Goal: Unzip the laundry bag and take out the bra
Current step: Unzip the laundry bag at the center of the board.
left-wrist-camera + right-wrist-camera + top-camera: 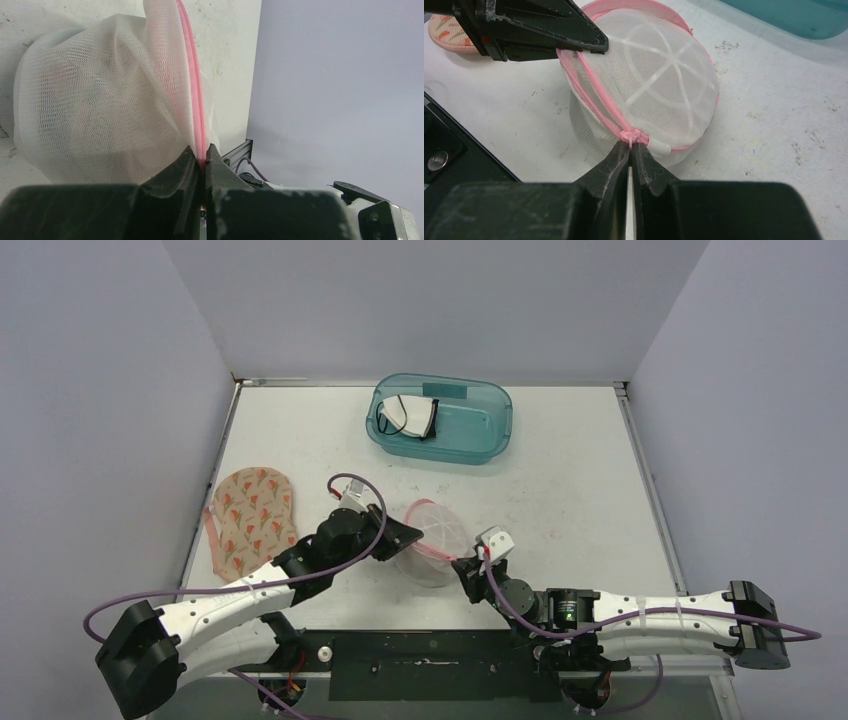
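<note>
The laundry bag is a white mesh dome with a pink zipper, lying mid-table between both arms. In the left wrist view the bag fills the left half. My left gripper is shut on its pink zipper band. My right gripper is slightly open at the small pink zipper pull at the near side of the bag. The left gripper pinches the rim on the opposite side. The bra is hidden; only a faint pinkish shade shows through the mesh.
A teal plastic bin stands at the back centre and holds a white cloth piece with black straps. A floral fabric piece with pink edging lies at the left, beside the left arm. The black base rail runs along the near edge.
</note>
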Motion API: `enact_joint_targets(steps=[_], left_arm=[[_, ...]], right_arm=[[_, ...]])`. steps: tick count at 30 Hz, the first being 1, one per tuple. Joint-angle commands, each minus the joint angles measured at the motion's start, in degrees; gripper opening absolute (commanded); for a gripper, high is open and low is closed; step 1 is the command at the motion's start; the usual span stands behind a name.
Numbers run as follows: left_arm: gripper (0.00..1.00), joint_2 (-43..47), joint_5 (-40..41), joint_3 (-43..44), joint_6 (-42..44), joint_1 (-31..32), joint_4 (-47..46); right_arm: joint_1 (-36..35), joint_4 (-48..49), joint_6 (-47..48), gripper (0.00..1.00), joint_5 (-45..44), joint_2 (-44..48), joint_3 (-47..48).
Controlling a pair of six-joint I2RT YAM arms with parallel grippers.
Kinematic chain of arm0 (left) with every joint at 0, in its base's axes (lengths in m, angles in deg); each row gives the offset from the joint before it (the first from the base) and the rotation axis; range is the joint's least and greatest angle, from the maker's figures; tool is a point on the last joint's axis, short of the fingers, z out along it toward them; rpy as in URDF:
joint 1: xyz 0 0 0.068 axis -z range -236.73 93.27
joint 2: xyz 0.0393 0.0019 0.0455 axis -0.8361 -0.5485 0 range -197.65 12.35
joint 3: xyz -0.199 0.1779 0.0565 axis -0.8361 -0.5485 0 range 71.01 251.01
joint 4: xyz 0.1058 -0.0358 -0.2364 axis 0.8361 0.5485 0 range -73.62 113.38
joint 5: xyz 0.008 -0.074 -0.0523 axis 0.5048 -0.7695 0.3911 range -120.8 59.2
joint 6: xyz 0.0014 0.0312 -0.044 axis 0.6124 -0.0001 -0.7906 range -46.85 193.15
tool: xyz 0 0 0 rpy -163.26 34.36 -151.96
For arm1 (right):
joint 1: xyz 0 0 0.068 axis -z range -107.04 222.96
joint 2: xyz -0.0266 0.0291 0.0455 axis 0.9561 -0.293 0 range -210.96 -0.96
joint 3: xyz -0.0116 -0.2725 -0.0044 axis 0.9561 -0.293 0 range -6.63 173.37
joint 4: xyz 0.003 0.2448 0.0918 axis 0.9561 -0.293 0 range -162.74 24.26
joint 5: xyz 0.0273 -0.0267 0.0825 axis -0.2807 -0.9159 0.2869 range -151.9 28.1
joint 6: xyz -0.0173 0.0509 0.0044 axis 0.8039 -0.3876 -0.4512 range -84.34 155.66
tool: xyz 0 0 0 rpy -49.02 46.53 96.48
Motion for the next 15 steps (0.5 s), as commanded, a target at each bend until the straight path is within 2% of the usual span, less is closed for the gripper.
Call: enact_joint_targets(steps=[1, 2, 6, 8, 12, 15], left_arm=[[0.00, 1.32, 2.97, -0.51, 0.06, -0.64, -2.27], [0.00, 1.46, 3.12, -0.88, -0.22, -0.58, -2.84], [0.00, 2.47, 4.83, -3.57, -1.60, -0.03, -7.77], [0.00, 2.77, 6.48, -5.46, -2.16, 0.70, -11.64], [0.00, 2.83, 12.73, -10.02, -1.74, 4.06, -20.54], [0.00, 2.63, 21.97, -15.10, -1.10, 8.80, -30.24]], right_arm=[[-0.43, -0.16, -1.00, 0.09, -2.06, 1.02, 0.43], [-0.47, -0.29, -1.71, 0.18, -1.38, 1.49, 0.78], [-0.40, -1.61, -7.06, 0.62, -1.45, 4.64, 1.82], [-0.14, -2.81, -12.09, 0.77, -3.15, 6.03, 1.84], [2.82, -5.16, -24.83, 0.86, -2.88, 7.53, -0.09], [9.46, 2.56, -31.43, 0.88, 7.22, 8.66, -4.34]])
